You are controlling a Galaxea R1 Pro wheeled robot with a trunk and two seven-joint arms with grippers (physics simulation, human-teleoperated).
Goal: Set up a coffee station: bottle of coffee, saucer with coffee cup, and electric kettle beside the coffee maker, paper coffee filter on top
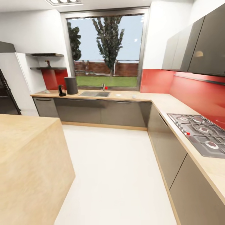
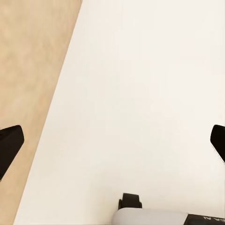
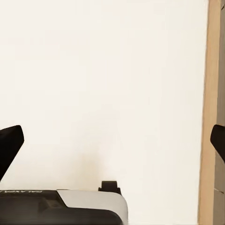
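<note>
On the far countertop [image 1: 147, 99], under the window, stands a tall dark cylindrical appliance [image 1: 71, 85] with a smaller black appliance [image 1: 62, 91] to its left; I cannot tell which is the coffee maker and which the kettle. A small pale item [image 1: 47, 91] lies near the counter's left end. A white saucer [image 1: 118, 94] and a small white cup [image 1: 134, 97] sit apart, right of the sink. A small bottle [image 1: 48, 63] stands on the lower wall shelf [image 1: 48, 68]. My left gripper [image 2: 112, 143] and right gripper [image 3: 112, 143] hang open over the white floor, holding nothing.
A wooden island [image 1: 28, 156] fills the near left. Along the right runs a counter with a gas hob [image 1: 200, 131] and dark wall cupboards above. The sink [image 1: 94, 93] lies below the window and a dark fridge [image 1: 6, 93] stands far left. White floor [image 1: 115, 175] lies between.
</note>
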